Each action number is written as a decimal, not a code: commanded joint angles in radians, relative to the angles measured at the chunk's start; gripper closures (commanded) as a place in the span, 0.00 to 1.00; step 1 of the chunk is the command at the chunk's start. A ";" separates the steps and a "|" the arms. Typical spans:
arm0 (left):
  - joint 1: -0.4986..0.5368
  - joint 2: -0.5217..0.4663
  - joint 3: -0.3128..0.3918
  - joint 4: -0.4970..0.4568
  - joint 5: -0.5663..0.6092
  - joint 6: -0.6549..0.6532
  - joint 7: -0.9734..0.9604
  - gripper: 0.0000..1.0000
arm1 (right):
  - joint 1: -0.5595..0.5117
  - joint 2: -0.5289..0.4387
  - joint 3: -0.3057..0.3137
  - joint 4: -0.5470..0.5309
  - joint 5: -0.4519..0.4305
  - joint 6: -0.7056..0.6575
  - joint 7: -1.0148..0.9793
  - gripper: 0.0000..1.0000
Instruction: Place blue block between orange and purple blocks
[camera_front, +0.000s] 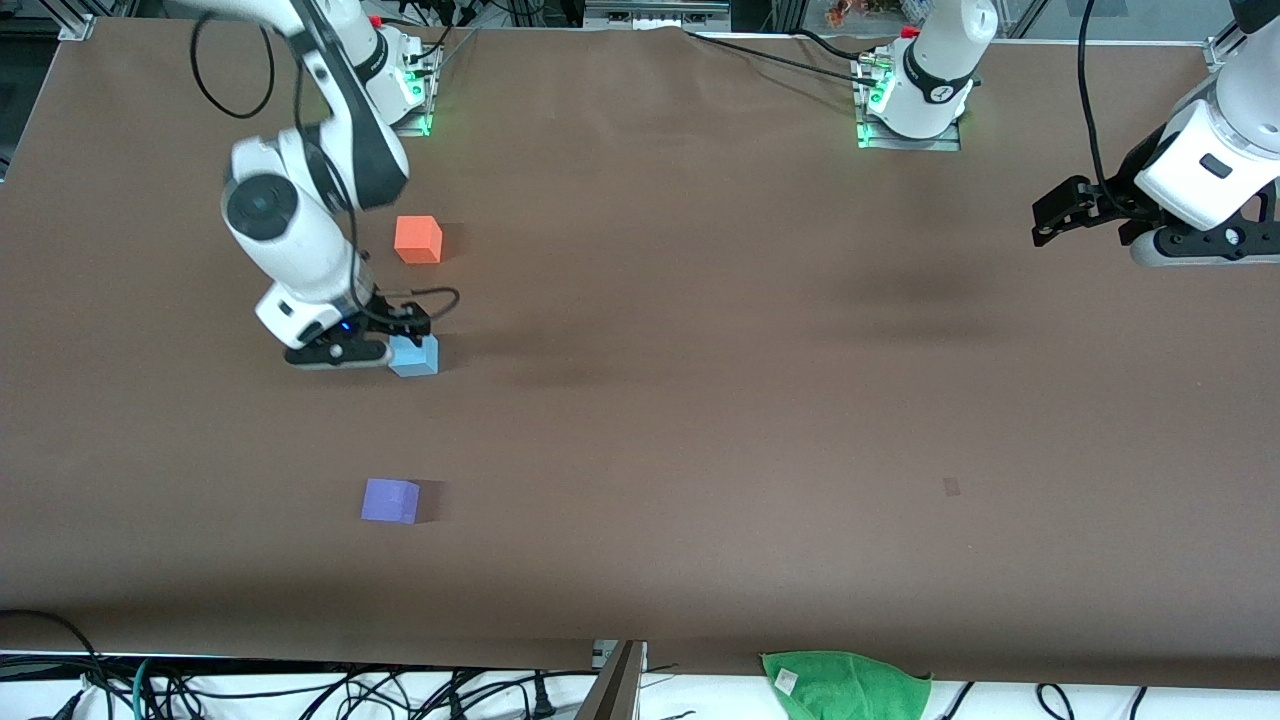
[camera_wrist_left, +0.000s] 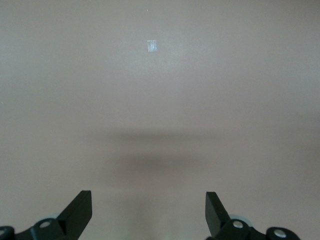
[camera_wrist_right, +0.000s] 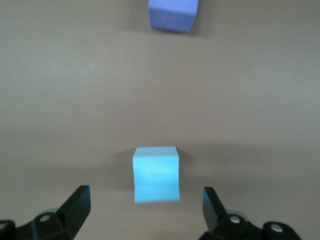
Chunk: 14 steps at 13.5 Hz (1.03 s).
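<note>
A brown-covered desk (camera_front: 700, 400) is carrying three small matte cubes, all toward the right arm's end. The right hand (camera_front: 400, 335) is moving well above the light blue block (camera_front: 414, 357), its two dark fingers (camera_wrist_right: 75, 205) spread well apart with nothing between them. In the right wrist view the blue block (camera_wrist_right: 156, 174) is sitting on the desk centred ahead of the open fingers, not yet between them and touching neither. The purple block (camera_front: 390, 500) is lying well ahead of the hand, nearer the front camera; the orange block (camera_front: 418, 239) is lying back toward the arm's base. The blue block is already resting roughly between them, though closer to the orange one.

The cube looks light, rigid and dull-surfaced, so it should not slip or crush easily. The sensible hold would be across two opposite flat side faces, fingers square to them, low enough to avoid tipping it.

The left hand (camera_front: 1060, 212) is waiting over bare desk at the left arm's end, fingers (camera_wrist_left: 80, 207) apart and empty.
</note>
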 joint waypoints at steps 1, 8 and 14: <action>-0.001 -0.015 0.003 0.000 -0.012 -0.016 0.021 0.00 | -0.018 -0.180 0.016 -0.026 0.000 -0.155 -0.016 0.01; -0.001 -0.015 0.001 0.000 -0.012 -0.016 0.021 0.00 | -0.037 -0.222 -0.032 0.388 0.155 -0.750 -0.128 0.01; -0.001 -0.015 0.001 0.000 -0.012 -0.016 0.021 0.00 | -0.116 -0.216 -0.095 0.410 0.140 -0.786 -0.341 0.01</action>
